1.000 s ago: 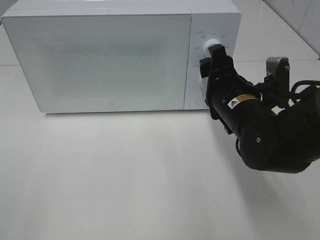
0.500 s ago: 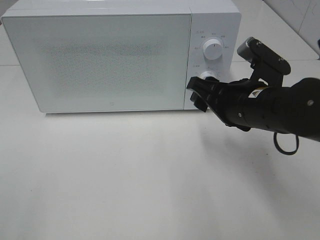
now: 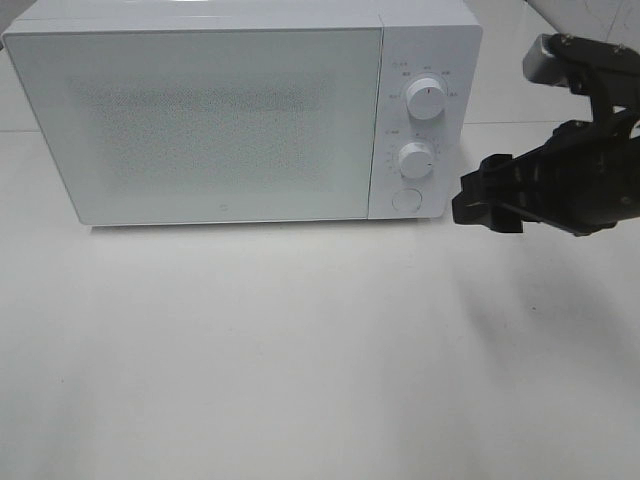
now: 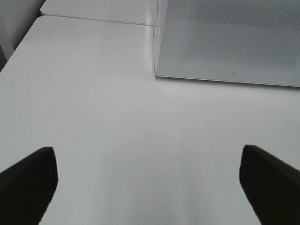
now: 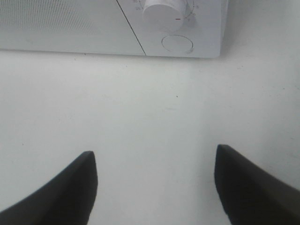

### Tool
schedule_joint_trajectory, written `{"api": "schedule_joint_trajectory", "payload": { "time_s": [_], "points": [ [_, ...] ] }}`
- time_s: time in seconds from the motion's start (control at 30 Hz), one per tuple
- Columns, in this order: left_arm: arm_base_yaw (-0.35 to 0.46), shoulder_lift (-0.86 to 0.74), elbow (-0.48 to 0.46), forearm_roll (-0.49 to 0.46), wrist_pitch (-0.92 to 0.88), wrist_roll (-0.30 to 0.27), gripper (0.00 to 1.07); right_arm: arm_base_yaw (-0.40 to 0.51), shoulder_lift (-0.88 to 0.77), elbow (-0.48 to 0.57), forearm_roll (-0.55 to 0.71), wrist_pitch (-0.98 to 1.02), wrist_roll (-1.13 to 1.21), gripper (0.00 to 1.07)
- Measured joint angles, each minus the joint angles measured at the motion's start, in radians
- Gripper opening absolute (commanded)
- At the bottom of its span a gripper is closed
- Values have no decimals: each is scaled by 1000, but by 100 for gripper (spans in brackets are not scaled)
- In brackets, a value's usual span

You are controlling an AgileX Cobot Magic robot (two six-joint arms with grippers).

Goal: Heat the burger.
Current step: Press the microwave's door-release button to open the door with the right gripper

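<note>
The burger shows in none of the views; the microwave [image 3: 210,120] has its frosted door [image 3: 200,125] shut, and I cannot tell what lies behind it. Off the microwave's left front corner, the left claw [image 4: 147,157] hangs over the bare white surface [image 3: 300,350], its two dark fingers spread wide with nothing between them. On the control panel at the microwave's right end, the upper dial [image 3: 426,100] sits above the lower dial [image 3: 415,159], and a round button [image 3: 405,198] sits under both. Just right of that panel and clear of it, the right claw [image 3: 480,195] hovers above the surface, pointing back towards the microwave. Its fingers are also spread apart and hold nothing.
</note>
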Motion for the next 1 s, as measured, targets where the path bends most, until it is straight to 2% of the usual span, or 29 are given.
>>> {"api": "schedule_joint_trajectory", "payload": {
  "time_s": [0.1, 0.13, 0.27, 0.3, 0.37, 0.67, 0.87, 0.93, 1.0],
  "points": [
    [0, 0, 0, 0, 0, 0, 98, -9, -18, -15, -35, 45, 13, 72],
    [0, 0, 0, 0, 0, 0, 98, -15, -56, -36, -97, 115, 35, 76],
    [0, 0, 0, 0, 0, 0, 98, -19, -147, -47, -191, 234, 79, 82],
    [0, 0, 0, 0, 0, 0, 98, -19, -147, -47, -191, 234, 79, 82],
    [0, 0, 0, 0, 0, 0, 98, -19, -234, -47, -254, 359, 111, 81],
    [0, 0, 0, 0, 0, 0, 98, -19, -413, -47, -288, 605, 120, 78],
    [0, 0, 0, 0, 0, 0, 98, -19, -502, -19, -336, 657, 146, 77],
    [0, 0, 0, 0, 0, 0, 98, -19, -613, 39, -387, 673, 174, 76],
    [0, 0, 0, 0, 0, 0, 98, -19, -648, 53, -398, 673, 181, 76]
  ]
}}
